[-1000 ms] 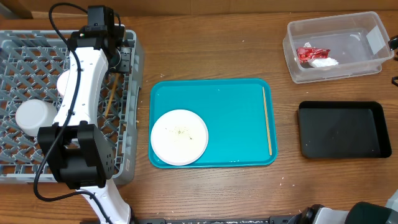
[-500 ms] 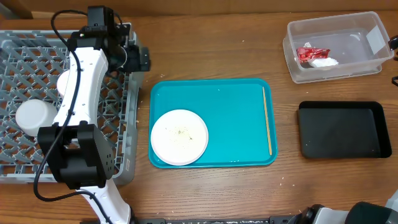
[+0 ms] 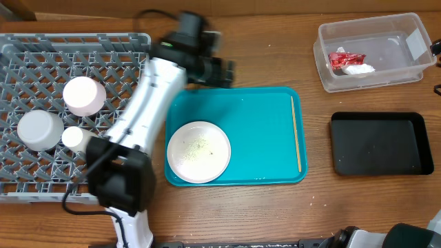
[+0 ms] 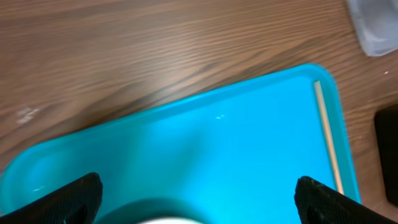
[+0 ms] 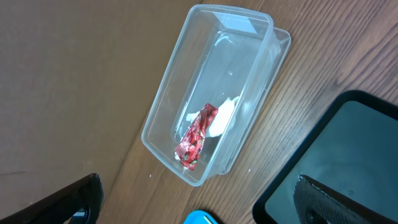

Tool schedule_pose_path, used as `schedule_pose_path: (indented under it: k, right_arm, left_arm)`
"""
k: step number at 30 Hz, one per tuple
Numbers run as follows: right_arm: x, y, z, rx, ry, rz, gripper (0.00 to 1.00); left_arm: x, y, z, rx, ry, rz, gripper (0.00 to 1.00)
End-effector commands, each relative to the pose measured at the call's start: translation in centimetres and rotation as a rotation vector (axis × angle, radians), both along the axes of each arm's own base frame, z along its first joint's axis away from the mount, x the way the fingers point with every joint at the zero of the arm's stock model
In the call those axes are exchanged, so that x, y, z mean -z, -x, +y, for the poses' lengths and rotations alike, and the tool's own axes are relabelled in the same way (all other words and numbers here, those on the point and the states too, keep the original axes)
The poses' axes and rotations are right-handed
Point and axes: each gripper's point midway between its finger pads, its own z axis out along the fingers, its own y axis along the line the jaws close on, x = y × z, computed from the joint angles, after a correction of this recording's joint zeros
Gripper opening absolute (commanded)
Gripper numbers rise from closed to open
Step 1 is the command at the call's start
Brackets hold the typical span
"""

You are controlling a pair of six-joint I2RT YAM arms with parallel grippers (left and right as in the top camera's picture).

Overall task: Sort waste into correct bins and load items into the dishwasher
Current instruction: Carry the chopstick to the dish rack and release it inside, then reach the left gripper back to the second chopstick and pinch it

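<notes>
My left gripper [image 3: 226, 71] hangs open and empty over the back edge of the teal tray [image 3: 255, 110]. In the left wrist view its fingertips [image 4: 87, 186] straddle bare teal tray [image 4: 205, 137]. The small white plate [image 3: 199, 151], speckled with crumbs, lies at the tray's front left. One wooden chopstick [image 3: 296, 134] lies along the tray's right side [image 4: 328, 137]. The grey dish rack [image 3: 41, 62] holds three white round dishes [image 3: 85, 95]. My right gripper [image 5: 198, 186] is open above the table, near the clear tub [image 5: 186, 93] that holds the red wrapper [image 5: 194, 140] and the tissue [image 5: 221, 118].
The clear tub [image 3: 406, 31] stands at the back right, with the shallow black tray [image 3: 379, 143] in front of it. My left arm [image 3: 148, 110] stretches across the rack's right wall and hides part of it.
My left arm has swung right from the rack's right wall to the teal tray's back edge, and its jaws have opened wide. More of the rack's dishes show now.
</notes>
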Motion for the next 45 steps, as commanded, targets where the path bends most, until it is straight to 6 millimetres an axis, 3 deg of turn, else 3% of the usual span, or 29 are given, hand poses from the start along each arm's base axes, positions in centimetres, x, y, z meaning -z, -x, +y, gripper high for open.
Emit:
schedule_pose_path:
  k: [1,6,12,18,24,36,45]
  right_arm:
    - [-0.3,0.1,-0.4,0.008,0.013,-0.006,1.0]
    - [-0.3,0.1,-0.4,0.008,0.013,-0.006,1.0]
    - [-0.3,0.1,-0.4,0.008,0.013,-0.006,1.0]
    - [-0.3,0.1,-0.4,0.008,0.013,-0.006,1.0]
    - [-0.3,0.1,-0.4,0.008,0.013,-0.006,1.0]
    - [-0.3,0.1,-0.4,0.008,0.013,-0.006,1.0]
    - [-0.3,0.1,-0.4,0.008,0.013,-0.006,1.0]
  left_arm:
    - [-1.1,0.1,-3.5,-0.106,-0.072,-0.098,1.0]
    - [0.2,2.4,-8.7,-0.24,-0.126,-0.162,1.0]
    - [4.9,4.1,-14.8,-0.287,-0.087,-0.167,1.0]
    - [9.1,5.0,-18.3,-0.265,-0.062,-0.155,1.0]
    - [12.7,5.4,-18.1,-0.275,-0.11,-0.115,1.0]
    - [13.9,5.5,-17.6,-0.285,-0.145,-0.109,1.0]
    - [18.6,6.0,-17.0,-0.282,-0.207,-0.067,1.0]
